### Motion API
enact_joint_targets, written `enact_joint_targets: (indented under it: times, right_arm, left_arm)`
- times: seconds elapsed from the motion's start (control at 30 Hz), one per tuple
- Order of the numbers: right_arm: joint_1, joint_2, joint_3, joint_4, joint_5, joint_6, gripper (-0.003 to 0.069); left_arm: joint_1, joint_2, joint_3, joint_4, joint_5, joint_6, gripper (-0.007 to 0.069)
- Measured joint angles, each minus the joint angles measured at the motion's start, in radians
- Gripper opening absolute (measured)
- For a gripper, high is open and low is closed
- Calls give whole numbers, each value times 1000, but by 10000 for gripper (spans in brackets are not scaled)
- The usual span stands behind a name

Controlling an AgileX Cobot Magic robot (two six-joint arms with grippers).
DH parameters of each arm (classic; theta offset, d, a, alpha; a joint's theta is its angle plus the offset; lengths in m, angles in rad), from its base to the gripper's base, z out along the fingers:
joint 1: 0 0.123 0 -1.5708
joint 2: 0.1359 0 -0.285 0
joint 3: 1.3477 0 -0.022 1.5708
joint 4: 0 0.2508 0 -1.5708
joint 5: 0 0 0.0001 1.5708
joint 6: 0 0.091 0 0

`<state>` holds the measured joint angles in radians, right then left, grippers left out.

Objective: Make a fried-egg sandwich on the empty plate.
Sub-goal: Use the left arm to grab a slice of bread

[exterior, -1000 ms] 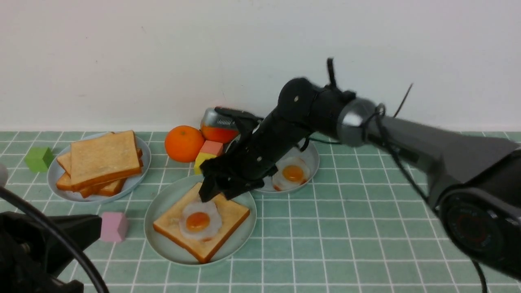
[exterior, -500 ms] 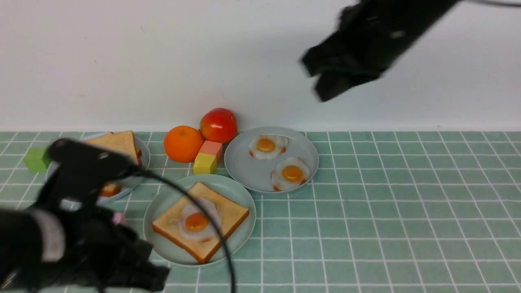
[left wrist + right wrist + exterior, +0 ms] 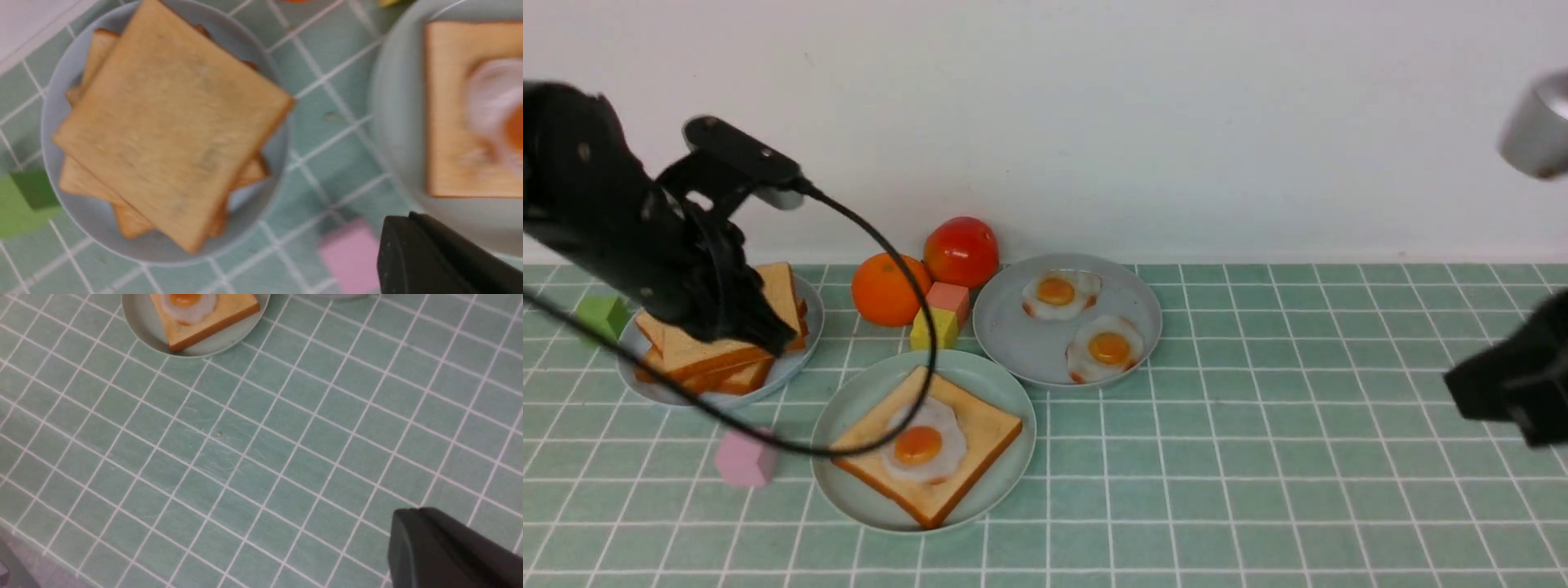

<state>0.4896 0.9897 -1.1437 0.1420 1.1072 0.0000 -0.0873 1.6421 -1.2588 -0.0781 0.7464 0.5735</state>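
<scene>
The pale mint-green plate sits front and centre with one toast slice on it, and a fried egg lies on that slice. A stack of toast rests on the grey-blue plate at the left. My left gripper hangs shut just above that stack, holding nothing. From the left wrist the stack fills the left half of the view and the shut left gripper shows at the edge. My right gripper is shut and empty at the far right, and the right wrist view shows it over bare tiles.
A second grey-blue plate behind the mint plate holds two fried eggs. An orange, a tomato and a pink-and-yellow block stand at the back. A pink block and green block lie left. The left arm's cable loops over the mint plate.
The right arm let the egg go onto the toast, lifted away and swung to the far right with jaws closing. The left arm came down and moved over the toast stack.
</scene>
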Motion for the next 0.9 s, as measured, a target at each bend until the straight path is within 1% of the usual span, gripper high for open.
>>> enact_joint_targets:
  times: [0.13,0.17,0.2,0.23,0.3,0.4,0.47,0.5,0.57,0.6,0.67,0.73,0.83,0.9]
  right_arm:
    - [0,-42,23,-4,-18,-35,5]
    - [0,-43,24,-4,-18,-37,5]
    - [0,-44,24,-4,-22,-47,5]
    - [0,-44,25,-4,-25,-48,6]
    - [0,-43,28,-6,-35,-50,7]
    - [1,-41,31,-8,-53,-51,8]
    - [1,-41,31,-9,-60,-51,10]
    - [1,-40,31,-9,-71,-51,12]
    - [1,-39,31,-8,-73,-51,15]
    - [1,-38,31,-8,-73,-51,15]
    - [1,-36,31,-3,-74,-51,15]
    - [1,-35,31,1,-78,-51,15]
    - [1,-35,31,9,-85,-51,18]
    - [1,-33,31,22,-93,-51,22]
  left_arm:
    - [92,126,-117,-24,63,178,-5]
    - [95,131,-117,-24,65,184,-2]
    - [120,169,-147,-24,69,230,28]
    - [125,179,-155,-21,67,240,51]
    - [130,203,-165,-14,45,277,131]
    - [129,230,-169,-12,-4,320,286]
    - [129,241,-168,-12,-22,335,337]
    - [129,255,-169,-11,-40,351,410]
    - [129,276,-169,-11,-58,360,479]
    - [129,287,-169,-10,-63,362,501]
    - [129,310,-169,-7,-78,365,523]
    - [129,330,-169,4,-92,367,528]
    - [129,350,-169,21,-107,367,527]
    - [129,360,-173,45,-121,368,507]
